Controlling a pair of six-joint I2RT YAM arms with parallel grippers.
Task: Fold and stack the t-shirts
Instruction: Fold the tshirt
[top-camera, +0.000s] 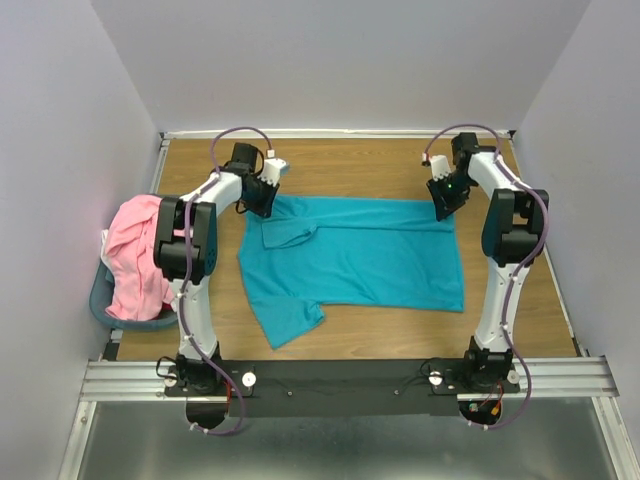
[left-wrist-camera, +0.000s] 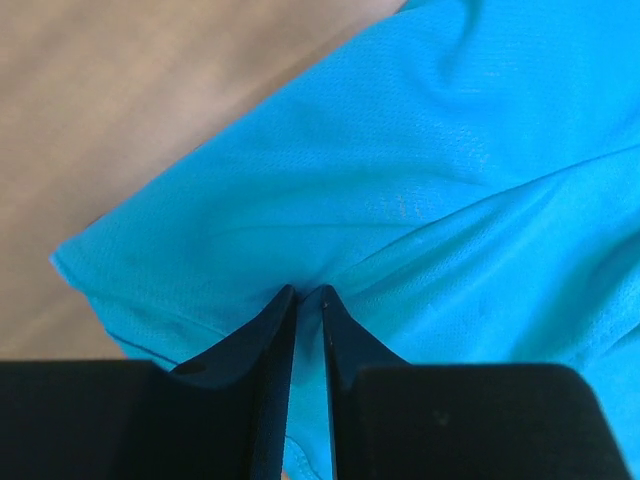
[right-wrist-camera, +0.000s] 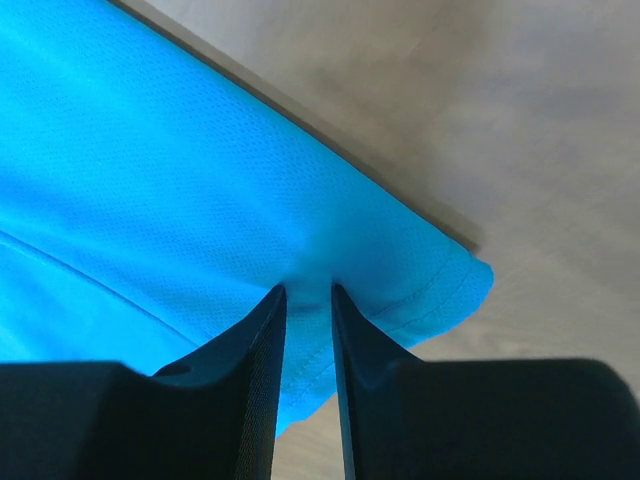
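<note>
The wooden desk (top-camera: 350, 160) bore the teal t-shirt (top-camera: 370, 255) spread flat across its middle, one sleeve trailing toward the near edge. The pink t-shirt (top-camera: 135, 255) lay heaped in a basket (top-camera: 98, 298) at the left edge. The left gripper (left-wrist-camera: 310, 292) and the right gripper (right-wrist-camera: 308, 290) were each at a far corner of the teal cloth, fingers nearly together.

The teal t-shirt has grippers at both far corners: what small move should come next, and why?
Probably close on both corners together, to begin folding toward the near edge: the left jaws and right jaws are each part open at a far corner of the teal t-shirt, which lies spread, unfolded.
</note>
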